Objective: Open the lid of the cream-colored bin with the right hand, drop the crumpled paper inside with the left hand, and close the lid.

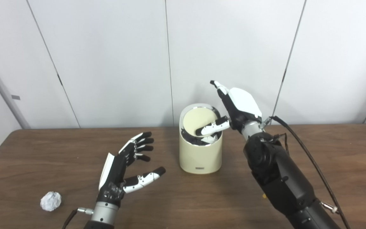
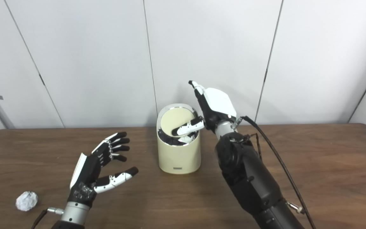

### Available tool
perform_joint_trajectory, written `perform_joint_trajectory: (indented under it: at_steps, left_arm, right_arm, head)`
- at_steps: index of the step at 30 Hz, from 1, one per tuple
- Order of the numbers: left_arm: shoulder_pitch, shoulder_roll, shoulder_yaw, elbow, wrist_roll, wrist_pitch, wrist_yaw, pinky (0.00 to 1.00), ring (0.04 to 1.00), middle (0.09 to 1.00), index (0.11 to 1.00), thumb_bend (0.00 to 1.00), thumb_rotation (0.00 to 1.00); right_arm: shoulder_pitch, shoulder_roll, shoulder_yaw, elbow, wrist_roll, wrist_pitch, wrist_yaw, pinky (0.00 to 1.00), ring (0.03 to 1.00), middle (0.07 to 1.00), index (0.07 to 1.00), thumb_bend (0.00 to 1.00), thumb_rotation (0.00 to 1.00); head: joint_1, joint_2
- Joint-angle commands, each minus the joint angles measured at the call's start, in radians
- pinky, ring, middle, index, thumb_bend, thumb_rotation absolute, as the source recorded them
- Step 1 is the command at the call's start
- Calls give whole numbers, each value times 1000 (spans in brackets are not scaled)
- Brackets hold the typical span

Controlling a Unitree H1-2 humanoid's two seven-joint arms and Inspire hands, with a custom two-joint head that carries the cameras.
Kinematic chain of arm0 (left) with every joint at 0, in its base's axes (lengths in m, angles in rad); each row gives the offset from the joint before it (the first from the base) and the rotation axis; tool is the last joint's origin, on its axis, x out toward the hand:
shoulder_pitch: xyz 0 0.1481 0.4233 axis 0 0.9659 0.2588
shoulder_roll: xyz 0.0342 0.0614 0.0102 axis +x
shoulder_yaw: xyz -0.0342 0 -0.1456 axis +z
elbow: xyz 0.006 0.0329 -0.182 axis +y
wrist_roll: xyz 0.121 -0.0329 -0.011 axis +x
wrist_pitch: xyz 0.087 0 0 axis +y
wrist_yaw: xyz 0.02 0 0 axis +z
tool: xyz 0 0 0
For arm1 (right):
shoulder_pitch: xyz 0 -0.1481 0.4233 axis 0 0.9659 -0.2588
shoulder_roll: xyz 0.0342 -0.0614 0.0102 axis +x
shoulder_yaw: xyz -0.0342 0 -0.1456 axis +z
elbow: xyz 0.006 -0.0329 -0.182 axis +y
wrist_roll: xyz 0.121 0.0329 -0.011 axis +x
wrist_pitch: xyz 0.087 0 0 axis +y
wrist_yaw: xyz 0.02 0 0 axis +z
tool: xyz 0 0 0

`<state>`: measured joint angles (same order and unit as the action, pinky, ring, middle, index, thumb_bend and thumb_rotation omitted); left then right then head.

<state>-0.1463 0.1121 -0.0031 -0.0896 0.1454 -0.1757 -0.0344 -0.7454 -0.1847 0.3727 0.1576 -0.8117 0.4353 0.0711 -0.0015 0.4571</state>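
Note:
The cream-colored bin [image 1: 199, 157] stands upright at the table's middle, close to the back wall. Its round lid [image 1: 198, 122] is tilted, and a dark gap shows along its near edge. My right hand [image 1: 238, 106] hovers over the bin's right rim with its fingers stretched upward and its thumb lying on the lid; it grips nothing. The crumpled paper [image 1: 50, 201], a small white ball, lies on the table at the front left. My left hand [image 1: 125, 165] is open, palm turned toward the bin, to the right of the paper and apart from it.
The brown table [image 1: 329, 165] runs back to a white panelled wall just behind the bin. A black cable [image 1: 310, 159] hangs beside my right forearm.

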Motion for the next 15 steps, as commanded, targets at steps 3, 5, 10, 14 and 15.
perform_joint_trajectory:
  at_steps: [3, 5, 10, 14, 15]
  left_arm:
    - [-17, 3, 4, -44, -1, -15, 9, 604, 737, 794, 835, 715, 145]
    - [-17, 4, 4, -45, -4, -15, 7, 608, 740, 795, 836, 712, 140]
    - [-18, 3, 5, -43, -4, -18, 8, 600, 735, 791, 832, 714, 132]
    - [-20, 3, 5, -42, -4, -19, 8, 600, 734, 790, 832, 710, 129]
    - [-20, 3, 5, -42, -3, -18, 8, 598, 733, 789, 831, 713, 130]
  right_arm:
    - [-19, -31, 22, 20, -113, 34, 48, 701, 851, 926, 921, 854, 195]
    - [-16, -31, 21, 14, -142, 34, 71, 692, 854, 930, 918, 860, 167]
    - [-9, -27, 6, -2, -166, 34, 92, 693, 861, 931, 907, 851, 181]
    - [1, -3, -56, -31, -70, 31, 97, 719, 872, 932, 904, 795, 321]
    - [5, 6, -82, -44, -26, 28, 99, 720, 877, 935, 909, 767, 388]
  head:
    - [0, 7]
    - [0, 8]
    - [1, 9]
    - [2, 10]
    - [2, 10]
